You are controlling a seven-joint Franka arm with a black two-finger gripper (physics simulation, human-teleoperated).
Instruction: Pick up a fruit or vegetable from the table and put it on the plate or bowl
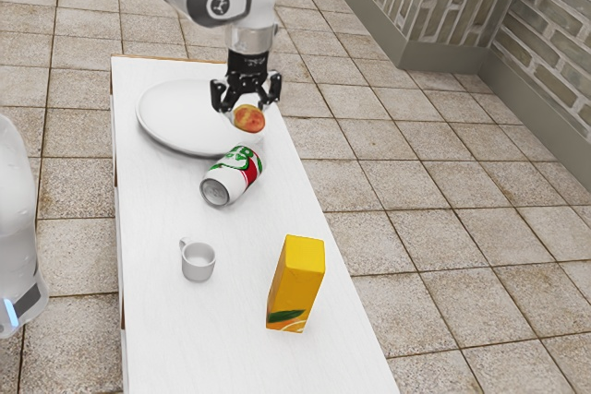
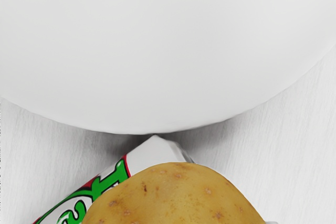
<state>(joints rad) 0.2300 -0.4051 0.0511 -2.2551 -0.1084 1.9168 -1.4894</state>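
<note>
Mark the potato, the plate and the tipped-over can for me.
potato [image 1: 248,119]: exterior view, middle of its visible face.
plate [image 1: 171,115]: exterior view, bare inner surface.
can [image 1: 233,173]: exterior view, its printed side.

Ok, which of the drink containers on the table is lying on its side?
The green-and-white can, right by the plate. The orange carton and the mug both stand upright.

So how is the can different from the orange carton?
The can lies on its side; the carton stands upright. The can is round, white with green and red print; the carton is boxy and orange-yellow. The can lies just by the plate; the carton stands farther from it, past the mug. Both rest on the white table, untouched by the gripper, which holds a potato.
</note>
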